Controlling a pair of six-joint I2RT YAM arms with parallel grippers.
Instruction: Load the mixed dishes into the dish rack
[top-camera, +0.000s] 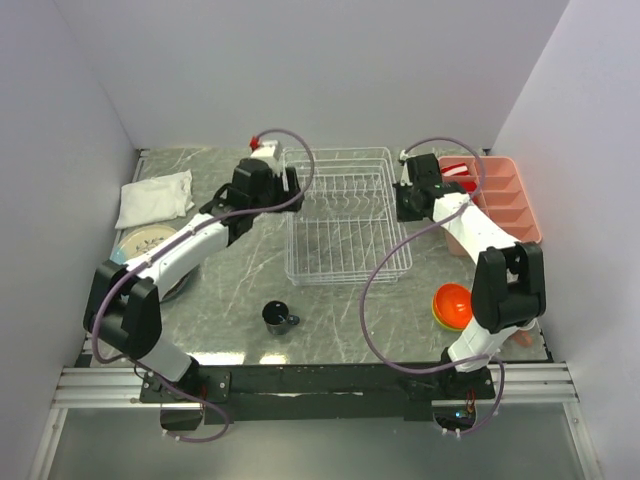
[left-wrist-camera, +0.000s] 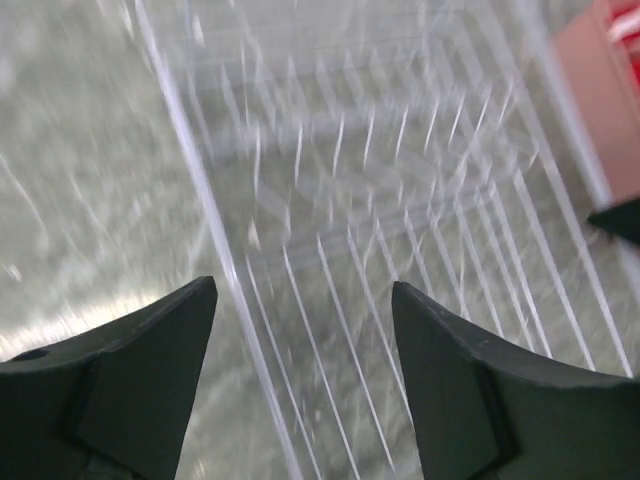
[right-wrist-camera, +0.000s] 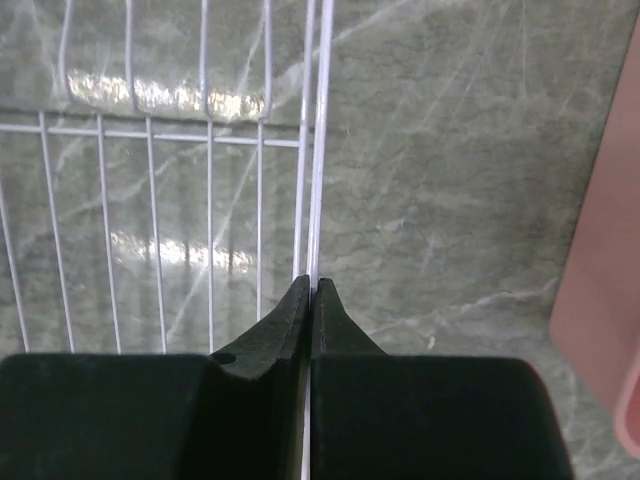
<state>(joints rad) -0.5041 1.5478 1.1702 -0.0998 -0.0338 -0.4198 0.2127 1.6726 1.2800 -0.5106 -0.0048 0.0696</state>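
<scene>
The right gripper (right-wrist-camera: 311, 285) pinches the rack (top-camera: 345, 215) by its right rim wire. The left gripper (left-wrist-camera: 305, 285) gapes wide over its left rim. One mug (top-camera: 279, 318) stands near the rack's front, two stacked bowls (top-camera: 452, 305) at right, plates (top-camera: 145, 243) at left.

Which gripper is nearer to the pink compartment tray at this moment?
Right. The right gripper is shut on the dish rack's right rim wire, beside the pink tray. The left gripper hangs open over the rack's left rim, on the far side from the tray.
</scene>
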